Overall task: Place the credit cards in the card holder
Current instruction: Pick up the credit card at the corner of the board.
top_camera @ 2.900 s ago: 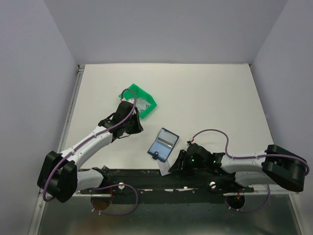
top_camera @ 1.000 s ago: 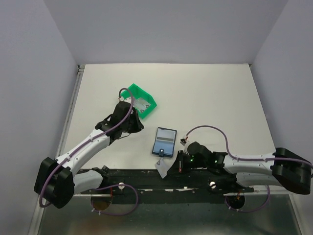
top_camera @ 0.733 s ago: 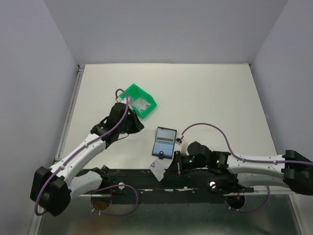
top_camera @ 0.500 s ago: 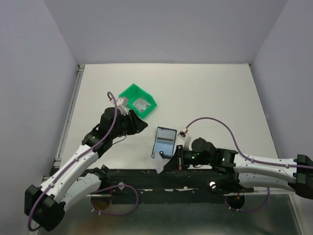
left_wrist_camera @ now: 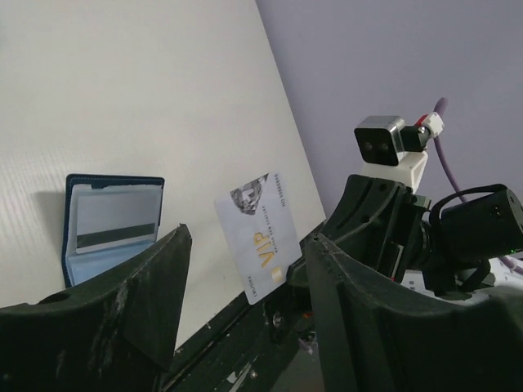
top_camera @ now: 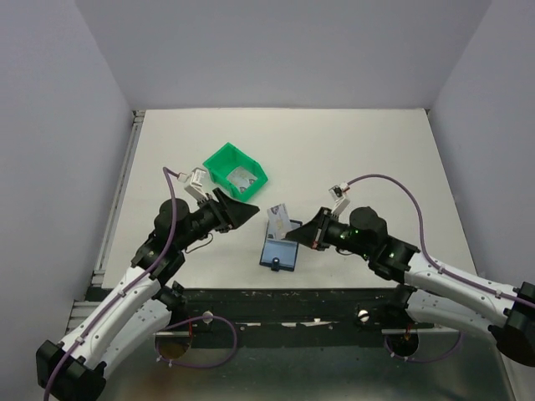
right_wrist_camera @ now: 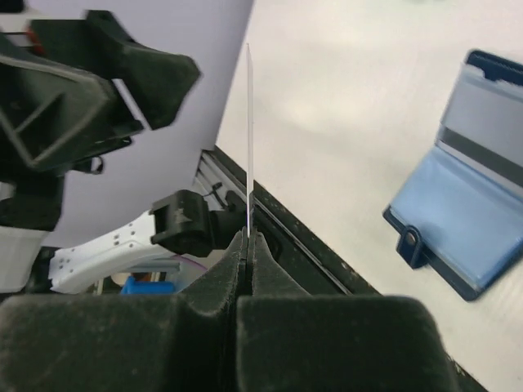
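Right tool (right_wrist_camera: 247,242): clamped together on the lower edge of the VIP card (left_wrist_camera: 260,237), so most of the card's face stays free.
VIP card: carried upright in the air, over the card holder (top_camera: 278,253) and clear of the bench (top_camera: 376,159); seen edge-on from the right wrist.
Left tool (top_camera: 247,212): jaws apart, nothing held; aimed at the raised card, one finger showing on either side of it in its own wrist view, not touching.
Likely reason: card offered between the two arms for a handover or a better grip before insertion.
Card holder: lying open on the bench by the near edge, about midway along it, pockets facing up to take a card.
Striped card (left_wrist_camera: 114,224): already seated in the holder's upper pocket.
Green bin (top_camera: 219,159): further back, towards the left edge; pale flat piece (top_camera: 243,177) inside, possibly another card, too small to tell.
Next move, judged: firm pinch on the card's free part before the right tool lets go, or the card drops.
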Controlling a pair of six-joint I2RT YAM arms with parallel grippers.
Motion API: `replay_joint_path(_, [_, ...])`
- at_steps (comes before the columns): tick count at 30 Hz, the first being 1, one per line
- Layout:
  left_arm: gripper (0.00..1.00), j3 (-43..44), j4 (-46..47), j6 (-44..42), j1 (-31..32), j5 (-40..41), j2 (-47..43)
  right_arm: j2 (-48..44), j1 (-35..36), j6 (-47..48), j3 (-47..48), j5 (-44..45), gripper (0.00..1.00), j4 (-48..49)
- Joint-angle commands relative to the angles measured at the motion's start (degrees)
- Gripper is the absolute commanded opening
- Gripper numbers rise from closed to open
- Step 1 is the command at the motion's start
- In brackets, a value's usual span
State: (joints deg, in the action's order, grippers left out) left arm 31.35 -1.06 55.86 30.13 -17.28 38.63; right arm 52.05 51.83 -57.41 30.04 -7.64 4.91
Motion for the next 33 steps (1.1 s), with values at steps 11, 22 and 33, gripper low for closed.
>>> replay_joint_path(11, [0.68, -2.0, 12.31, 4.61, 2.65, -5.14, 2.58, -0.73, -1.47, -0.25, -5.96, -9.5, 0.0, 23.83])
replay_joint_path(22, [0.31, -3.58, 17.14, 5.32, 8.36, -2.24, 4.7, -0.37, -1.65, -1.74, -7.89, -10.12, 0.0, 27.35])
replay_joint_path(33, [0.0, -2.97, 17.23, 4.97, 9.51, -2.84, 5.4, -6.07, -2.26, 7.55, -5.97, -7.57, 0.36, 14.81])
